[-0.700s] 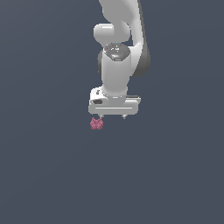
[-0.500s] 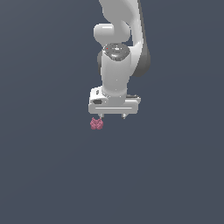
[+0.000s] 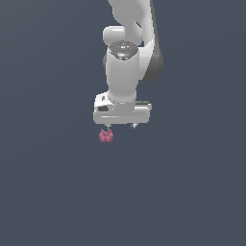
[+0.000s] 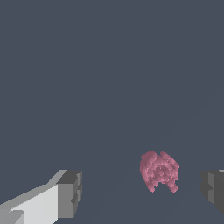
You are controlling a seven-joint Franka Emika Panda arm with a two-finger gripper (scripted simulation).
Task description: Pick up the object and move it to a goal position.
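Note:
The object (image 3: 106,136) is a tiny pink-magenta bumpy cluster lying on the dark grey floor, just below the white gripper (image 3: 120,126) and toward its end at the exterior view's left. In the wrist view the object (image 4: 159,171) lies between the two grey fingertips (image 4: 70,194), nearer to one fingertip than the other and apart from both. The gripper (image 4: 142,192) is open, with a wide gap between the pads and nothing held. The arm comes down from above.
A plain dark grey floor (image 3: 48,192) fills both views. No other objects, containers or edges show.
The gripper has moved slightly toward the exterior view's left above the object. The object has not moved.

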